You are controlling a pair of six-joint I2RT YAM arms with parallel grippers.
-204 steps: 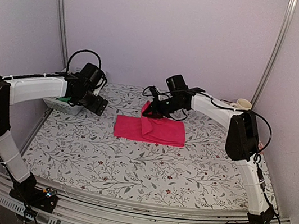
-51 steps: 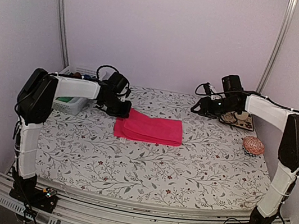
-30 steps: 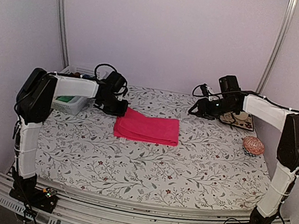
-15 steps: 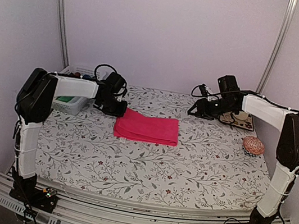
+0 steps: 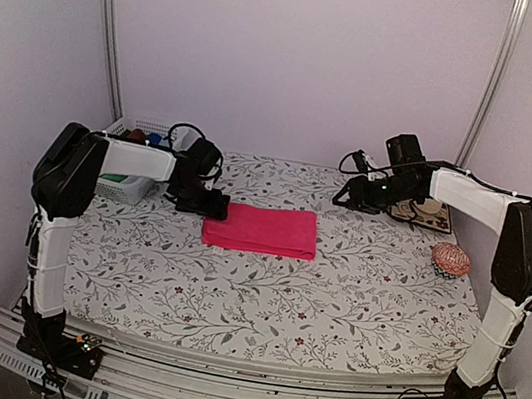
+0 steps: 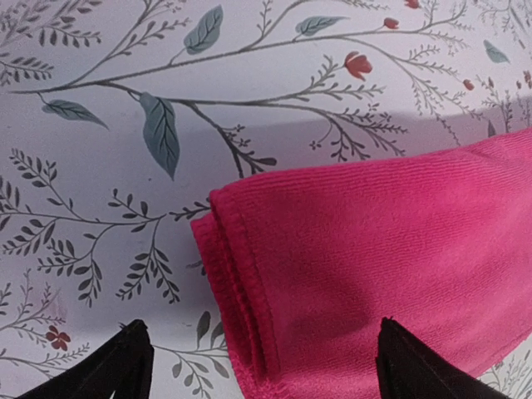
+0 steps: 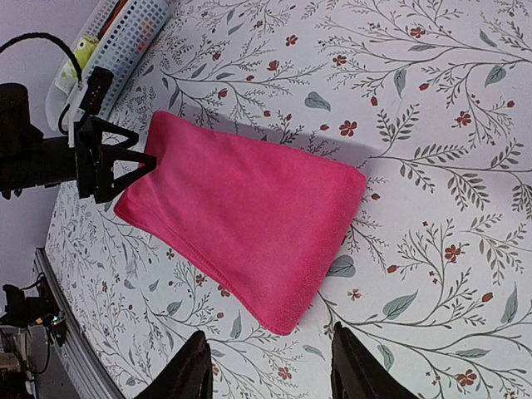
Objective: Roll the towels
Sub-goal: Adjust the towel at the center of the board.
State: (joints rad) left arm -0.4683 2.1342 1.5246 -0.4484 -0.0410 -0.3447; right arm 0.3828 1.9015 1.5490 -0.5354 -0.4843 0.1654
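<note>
While the left gripper (image 6: 262,332) hangs spread over the pink towel (image 6: 374,249) corner, right gripper (image 7: 270,337) parted, arm stretched inward.

The left arm (image 5: 136,157) is reaching inward and low, with the left gripper (image 6: 259,370) standing wide open. The right arm (image 5: 469,196) is extending farther back, the right gripper (image 7: 270,374) hanging half-spread and gripping nothing.

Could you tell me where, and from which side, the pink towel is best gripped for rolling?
Grip the pink towel at its left short end, probably: there the folded layers stack into a lip, while the rest lies flat. Come from the left, low over the table, where the open left gripper faces it.
</note>
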